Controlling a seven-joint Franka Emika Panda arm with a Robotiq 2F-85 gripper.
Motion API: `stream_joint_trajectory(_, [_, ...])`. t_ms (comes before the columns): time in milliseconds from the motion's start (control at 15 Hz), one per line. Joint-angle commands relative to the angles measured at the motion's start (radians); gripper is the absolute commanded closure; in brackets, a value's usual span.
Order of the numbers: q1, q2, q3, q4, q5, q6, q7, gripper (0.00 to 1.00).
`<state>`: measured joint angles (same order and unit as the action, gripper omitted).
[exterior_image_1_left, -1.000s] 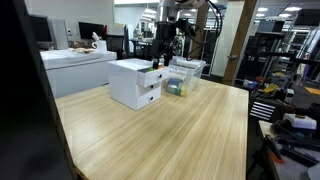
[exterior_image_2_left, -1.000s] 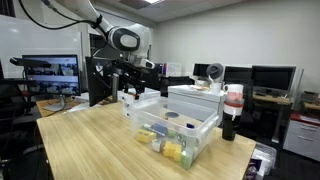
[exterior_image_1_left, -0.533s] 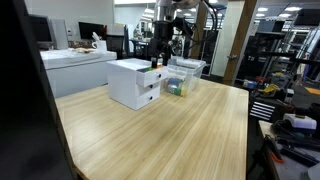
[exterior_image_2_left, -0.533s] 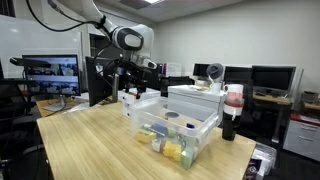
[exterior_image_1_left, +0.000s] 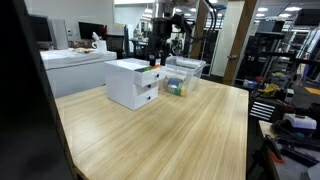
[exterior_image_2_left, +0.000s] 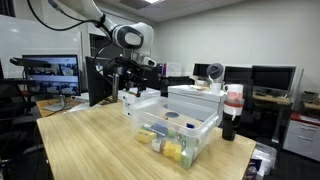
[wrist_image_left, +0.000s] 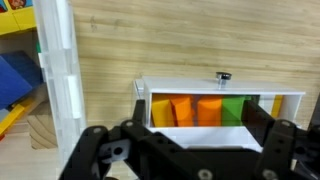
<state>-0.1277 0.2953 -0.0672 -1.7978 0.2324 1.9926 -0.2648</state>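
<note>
Overhead, the gripper (wrist_image_left: 190, 150) hangs with its jaws spread wide and empty above the pulled-out drawer (wrist_image_left: 215, 105) of a white drawer unit (exterior_image_1_left: 135, 82). Orange blocks (wrist_image_left: 195, 110) and a green block (wrist_image_left: 232, 110) lie side by side inside the drawer. A clear plastic bin (exterior_image_2_left: 175, 130) holding coloured items stands just beside the unit on the wooden table (exterior_image_1_left: 170, 130).

Office lab, monitors (exterior_image_2_left: 50, 72), desks, ceiling strip lights (exterior_image_1_left: 268, 12)

1x wht drawer unit (exterior_image_1_left: 132, 82), 1x clr plastic bin (exterior_image_2_left: 207, 135), 1x bottle (exterior_image_2_left: 232, 112), 1x wood table (exterior_image_1_left: 170, 135)
</note>
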Motion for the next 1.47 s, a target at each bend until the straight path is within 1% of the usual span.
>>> stream_joint_trajectory(0, [-0.001,-0.027,0.014,0.0,-0.008,-0.028,0.013,0.0])
stream_joint_trajectory(133, [0.001,-0.033,0.016,-0.003,-0.007,-0.026,0.012,0.0])
stream_joint_trajectory(200, [0.001,-0.035,0.018,-0.005,-0.007,-0.026,0.011,0.25])
stream_joint_trajectory(267, [0.002,-0.036,0.019,-0.005,-0.009,-0.029,0.011,0.29])
stream_joint_trajectory(333, [0.003,-0.039,0.02,-0.006,-0.01,-0.027,0.011,0.35])
stream_joint_trajectory(733, [0.004,-0.054,0.026,-0.008,-0.01,-0.028,0.008,0.8])
stream_joint_trajectory(800, [0.005,-0.058,0.028,-0.009,-0.009,-0.027,0.007,0.85])
stream_joint_trajectory(867, [0.005,-0.066,0.03,-0.01,-0.007,-0.024,0.006,0.97])
stream_joint_trajectory(933, [0.005,-0.067,0.03,-0.01,-0.006,-0.026,0.006,0.96])
stream_joint_trajectory(1133, [0.006,-0.06,0.029,-0.022,-0.006,0.001,0.005,1.0])
stream_joint_trajectory(1200, [0.004,-0.055,0.03,-0.028,0.0,0.007,-0.001,0.97])
stream_joint_trajectory(1333, [0.002,-0.047,0.033,-0.04,0.013,0.029,-0.015,0.94])
stream_joint_trajectory(1400, [-0.001,-0.048,0.038,-0.05,0.029,0.051,-0.034,0.95])
